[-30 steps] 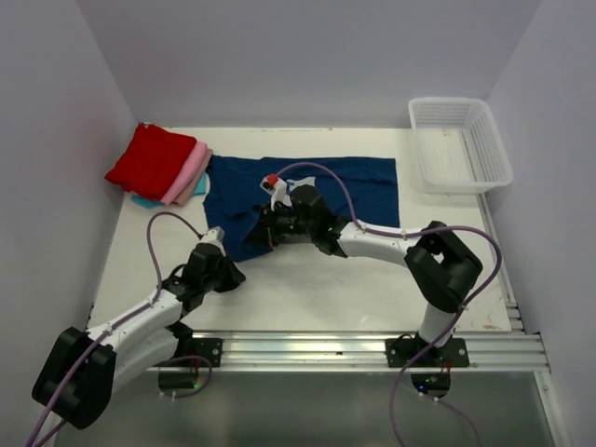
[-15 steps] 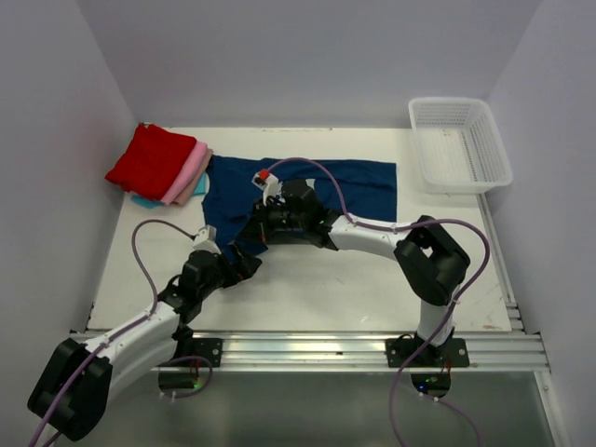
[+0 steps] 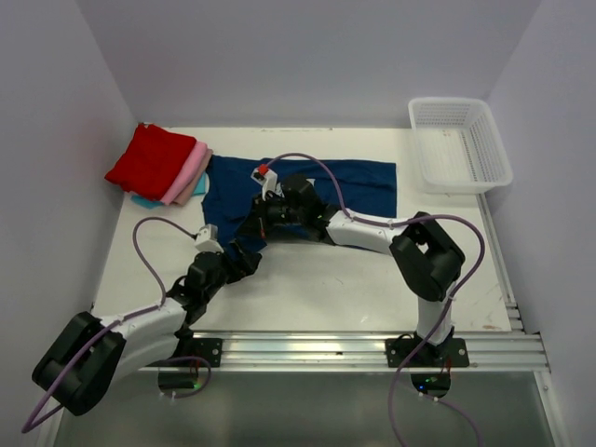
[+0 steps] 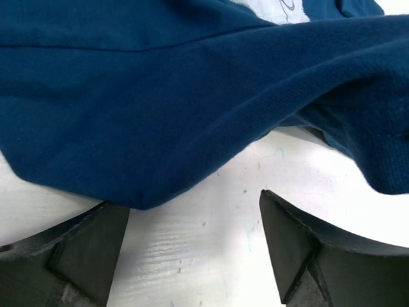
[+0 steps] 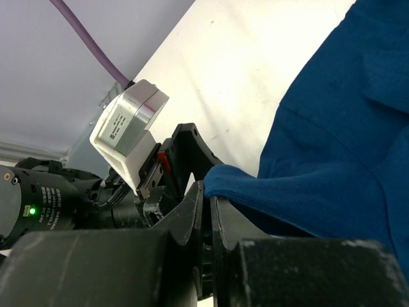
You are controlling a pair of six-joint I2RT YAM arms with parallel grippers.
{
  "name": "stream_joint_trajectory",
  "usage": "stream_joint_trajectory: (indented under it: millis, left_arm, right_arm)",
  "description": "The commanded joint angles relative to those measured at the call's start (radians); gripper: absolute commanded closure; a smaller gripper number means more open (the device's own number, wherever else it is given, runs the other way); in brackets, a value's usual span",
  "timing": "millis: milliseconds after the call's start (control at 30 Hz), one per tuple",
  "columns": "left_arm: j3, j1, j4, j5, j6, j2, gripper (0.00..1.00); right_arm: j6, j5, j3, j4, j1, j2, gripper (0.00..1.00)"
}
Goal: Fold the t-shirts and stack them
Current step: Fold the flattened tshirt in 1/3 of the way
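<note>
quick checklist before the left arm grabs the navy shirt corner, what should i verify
1. Left tool open: ok, jaws apart, nothing held.
2. Navy t-shirt corner lined up with it: ok, the corner lies right at its fingertips.
3. Right tool gripping the shirt: ok, shut on a cloth edge; how firmly, cannot tell.
4. Shirt lying flat: not ok, bunched and lifted near both tools.
5. Folded stack out of the way: ok, at the far left corner.

Folded t-shirts [image 3: 155, 161] lie left of the spread t-shirt [image 3: 368, 182]; the basket [image 3: 463, 185] stands at its right.
</note>
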Motion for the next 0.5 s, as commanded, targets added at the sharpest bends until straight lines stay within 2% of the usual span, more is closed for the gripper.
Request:
stream_joint_trajectory:
  millis: [0, 233, 467]
  left_arm:
    - [-0.058, -0.023, 0.091, -0.111, 0.013, 0.043, 0.15]
    - [-0.081, -0.039, 0.193, -0.204, 0.025, 0.06, 0.31]
    - [-0.107, -0.045, 0.22, -0.275, 0.048, 0.048, 0.44]
  right_arm:
    - [-0.005, -0.034, 0.048, 0.02, 0.0, 0.001, 1.0]
    - [0.006, -0.044, 0.028, 0.043, -0.002, -0.009, 1.0]
    - [0.012, -0.054, 0.001, 0.063, -0.002, -0.019, 1.0]
